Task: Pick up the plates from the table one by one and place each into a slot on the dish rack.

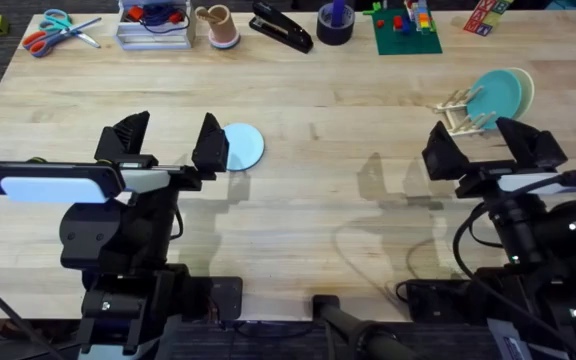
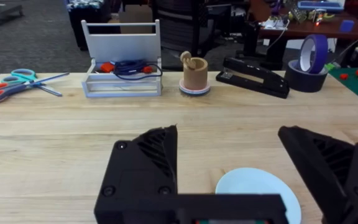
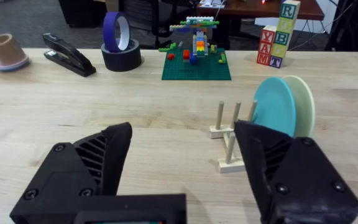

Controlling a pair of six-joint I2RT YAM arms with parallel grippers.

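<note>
A black stapler sits at the far edge. Left of it stand a tan cup, an open whitish box and scissors; right of it, dark tape rolls, a green brick plate and what seem lettered blocks.

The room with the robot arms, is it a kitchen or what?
Probably a lab or office workroom, not a kitchen. The wooden table holds a stapler, scissors and tape rolls, and office chairs and desks stand behind it.
</note>
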